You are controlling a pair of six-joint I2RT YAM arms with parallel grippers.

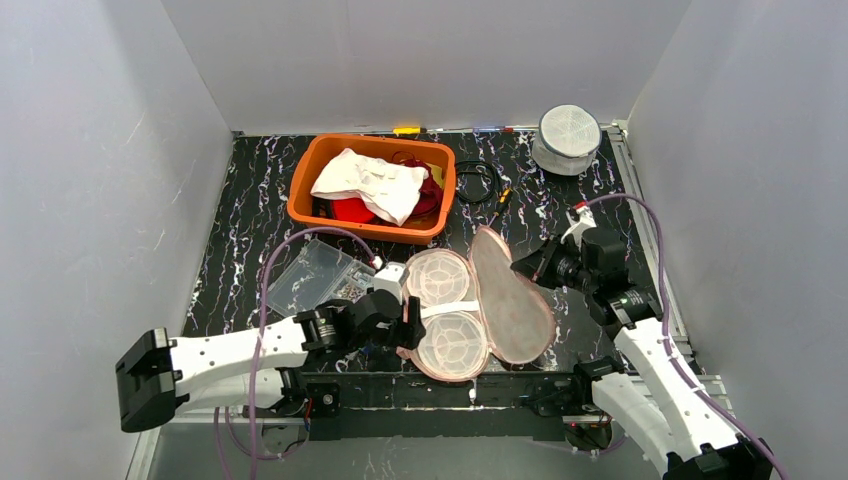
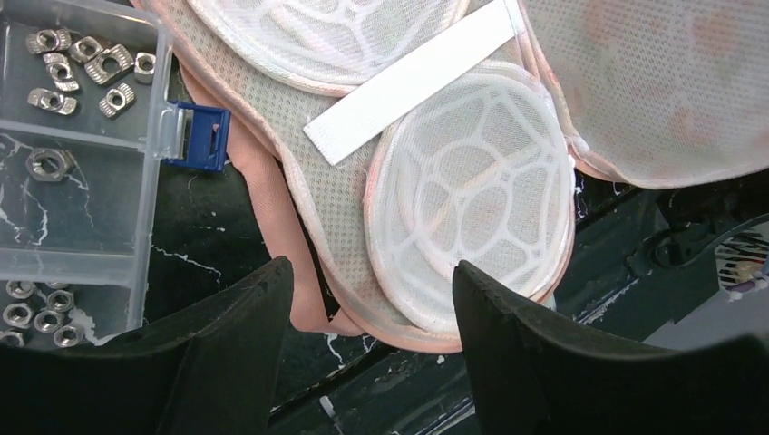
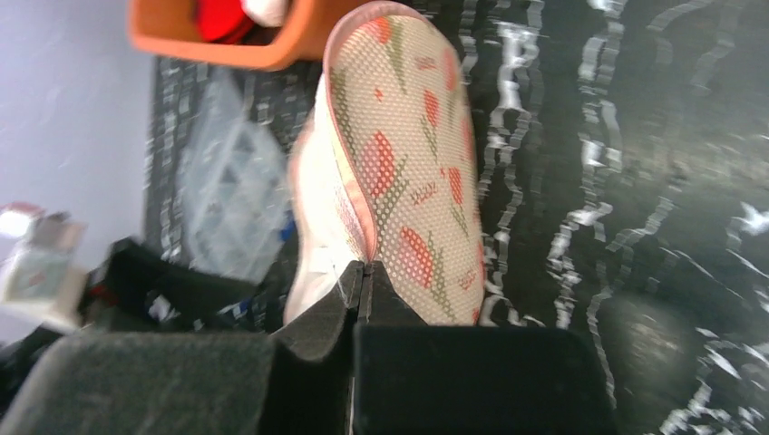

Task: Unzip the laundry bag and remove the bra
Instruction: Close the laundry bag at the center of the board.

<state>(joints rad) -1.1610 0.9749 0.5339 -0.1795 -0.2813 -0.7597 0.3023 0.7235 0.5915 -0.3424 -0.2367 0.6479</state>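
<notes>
Right hand [image 3: 363,272] is pinched shut on the flap rim of the laundry bag [image 3: 408,136]; peel it back steadily while the open, empty left hand [image 2: 367,281] hovers above the bag's left edge.

The laundry bag [image 1: 472,318] lies opened out near the front edge of the table [image 1: 250,200], about mid-width; its flap [image 1: 512,295] is on the right, its two round cups [image 1: 437,277] on the left; from the bag, a parts box [image 1: 315,275] sits at ten o'clock, just beside it; a tub [image 1: 303,190] with clothes [image 1: 370,183] in it at eleven; a coiled cable [image 1: 478,180] at twelve, right of the tub; a round case [image 1: 568,138] at one, far back; the left gripper [image 1: 410,325] is at the bag's nine o'clock edge, the right gripper [image 1: 517,265] at the flap's one o'clock edge.
</notes>
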